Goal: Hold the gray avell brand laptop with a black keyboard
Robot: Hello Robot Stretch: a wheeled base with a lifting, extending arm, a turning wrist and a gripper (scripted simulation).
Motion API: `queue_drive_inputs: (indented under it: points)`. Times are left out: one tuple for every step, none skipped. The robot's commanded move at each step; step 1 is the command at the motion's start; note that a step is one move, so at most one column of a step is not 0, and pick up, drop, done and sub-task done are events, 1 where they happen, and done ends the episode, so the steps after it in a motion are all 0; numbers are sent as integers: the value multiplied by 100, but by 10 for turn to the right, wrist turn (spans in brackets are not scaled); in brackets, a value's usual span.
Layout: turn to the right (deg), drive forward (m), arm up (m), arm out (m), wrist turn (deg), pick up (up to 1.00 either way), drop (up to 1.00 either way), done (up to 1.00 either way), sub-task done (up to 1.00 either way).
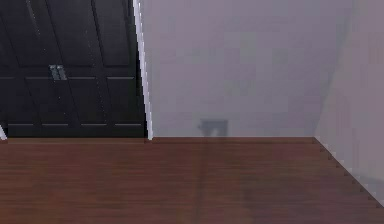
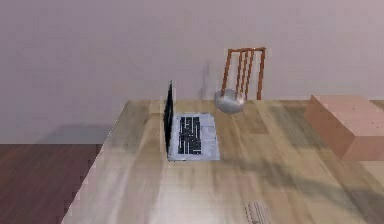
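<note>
A gray laptop (image 2: pixel 190 130) with a black keyboard stands on a light wooden table (image 2: pixel 150 190) in the arm side view, left of the table's middle. Its lid is raised and seen nearly edge-on, with the dark screen facing the view's right.
A gray rounded object (image 2: pixel 231 100) lies on the table beyond the laptop. A wooden chair (image 2: pixel 245 70) stands behind it by the wall. A tan box (image 2: pixel 345 125) sits at the table's right. The forward view has a black double door (image 1: pixel 70 65), pale walls and dark wood floor (image 1: pixel 180 185).
</note>
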Motion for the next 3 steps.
queue_drive_inputs:
  points:
    - [0,0,50,0,0,0,0,0,0]
    - [0,0,38,0,0,0,0,0,0]
    - [0,0,0,30,0,0,0,0,0]
